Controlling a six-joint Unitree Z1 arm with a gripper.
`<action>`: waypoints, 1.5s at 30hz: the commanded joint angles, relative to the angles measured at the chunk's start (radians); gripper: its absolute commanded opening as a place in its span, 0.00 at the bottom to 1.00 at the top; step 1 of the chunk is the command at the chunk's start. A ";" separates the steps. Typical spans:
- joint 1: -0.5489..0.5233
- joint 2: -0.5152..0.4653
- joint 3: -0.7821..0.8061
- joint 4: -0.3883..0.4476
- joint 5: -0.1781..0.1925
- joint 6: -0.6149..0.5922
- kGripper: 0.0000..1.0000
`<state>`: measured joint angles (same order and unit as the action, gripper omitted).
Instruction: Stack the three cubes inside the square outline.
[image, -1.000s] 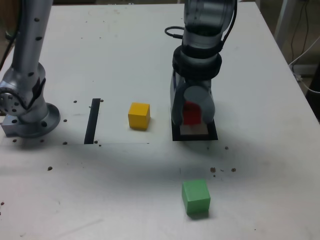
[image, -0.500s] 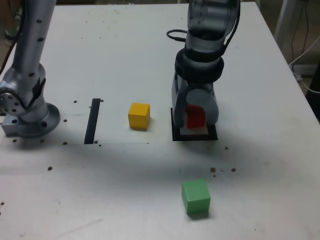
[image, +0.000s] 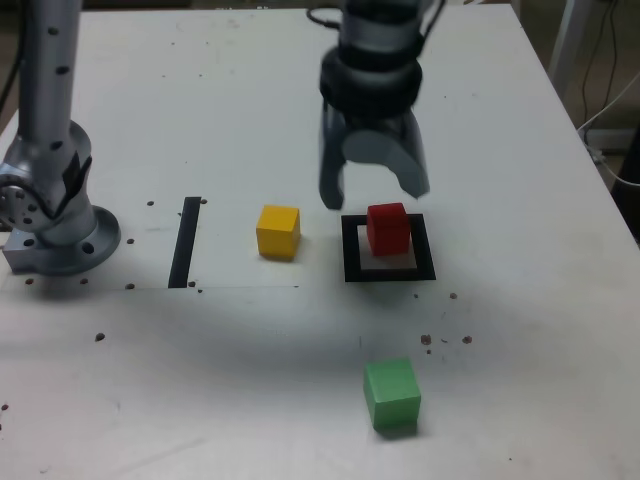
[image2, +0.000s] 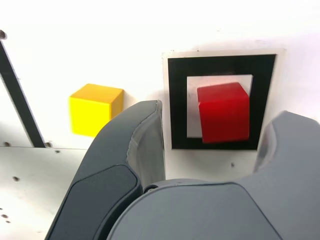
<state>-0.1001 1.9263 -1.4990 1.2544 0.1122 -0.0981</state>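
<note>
My fingers (image: 373, 195) are spread apart and hold nothing. They hang above the surface (image: 520, 330), just behind the square outline (image: 389, 274) as the exterior view shows it, and they touch no cube. In the wrist view my two grey fingers (image2: 132, 150) stand to either side of the outline with an open gap between them.

The red cube (image: 388, 228) rests inside the square outline, on its white centre. In the wrist view the cube (image2: 223, 112) sits toward one side of the white centre rather than dead centre, and the black tape frame (image2: 177, 105) shows on all sides around it. Nothing is stacked on the red cube.

The yellow cube (image: 278, 231) sits on the surface to the exterior view's left of the outline, near it but apart. The green cube (image: 391, 394) sits alone nearer the camera, well apart from the outline and from my fingers.

A straight black tape strip (image: 186, 241) lies farther to the exterior view's left of the yellow cube. My arm base (image: 55, 225) stands beyond that strip, at the exterior view's left edge.
</note>
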 joint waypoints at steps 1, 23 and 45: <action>0.009 -0.045 0.018 0.027 0.005 0.030 1.00; 0.065 -0.206 0.420 -0.114 -0.031 0.118 0.99; 0.041 -0.136 0.475 -0.271 -0.065 0.119 0.60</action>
<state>-0.0551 1.7845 -1.0239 0.9877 0.0493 0.0214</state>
